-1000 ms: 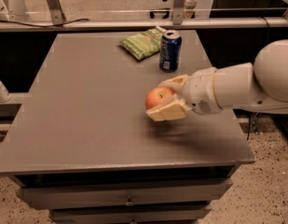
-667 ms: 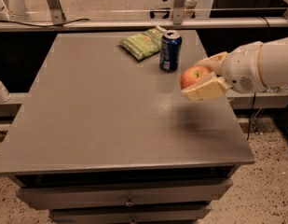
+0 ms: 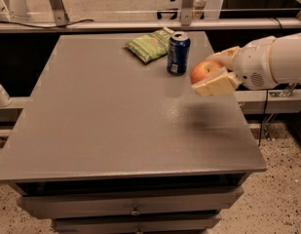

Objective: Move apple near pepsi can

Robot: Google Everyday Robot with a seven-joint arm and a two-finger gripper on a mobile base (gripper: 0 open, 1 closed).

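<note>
Gripper [image 3: 212,75] is clamped on the apple [image 3: 204,70], one pale finger on its far side and the other on its near side, so it's pinching the fruit and not spread at all. It's hanging in the air over the right side of the grey table [image 3: 106,126], reaching in from the right on that chunky white arm [image 3: 276,60]. You can see a soft shadow [image 3: 211,123] on the tabletop below and a bit nearer the front, so I'd say the apple is clearly lifted off the surface, not resting. The pepsi can [image 3: 178,53] stands upright toward the back of the table, just to the left of the apple, apart from it but close. The green snack bag [image 3: 150,45] lies just behind and left of the can. My read: this is the tail end of the carry, with the apple already about where it needs to be sideways. What's left looks like moving it further back while lowering it onto the bare spot right of the can, then letting go. Main thing to watch, I reckon, is not drifting left and bumping the can, and the apple rolling once it's released.
</note>
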